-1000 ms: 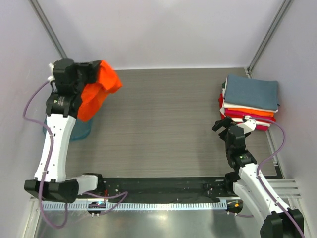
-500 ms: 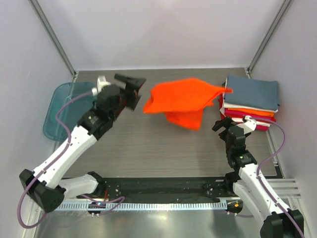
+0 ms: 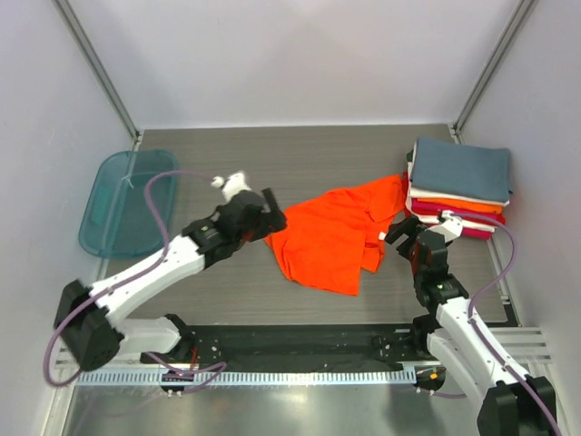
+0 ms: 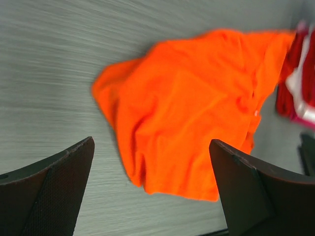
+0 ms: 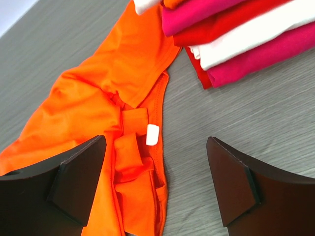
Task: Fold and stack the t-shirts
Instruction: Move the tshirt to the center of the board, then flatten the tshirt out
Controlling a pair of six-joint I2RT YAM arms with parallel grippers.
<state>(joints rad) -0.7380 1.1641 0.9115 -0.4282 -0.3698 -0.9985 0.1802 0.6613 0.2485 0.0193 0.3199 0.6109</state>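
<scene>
You have the crumpled orange t-shirt (image 3: 331, 238) lying limp on the wood-grain counter (image 3: 300, 163) between the left pincer (image 3: 272, 215) and right pincer (image 3: 402, 234), both released and empty (a small white tag (image 5: 152, 134) shows), one corner reaching the folded stack (image 3: 458, 186).

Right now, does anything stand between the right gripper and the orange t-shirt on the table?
Nothing visible does. The open right gripper faces the orange t-shirt, with bare cloth showing between its fingers in the right wrist view. The folded stack lies beside the shirt, off to one side.
</scene>
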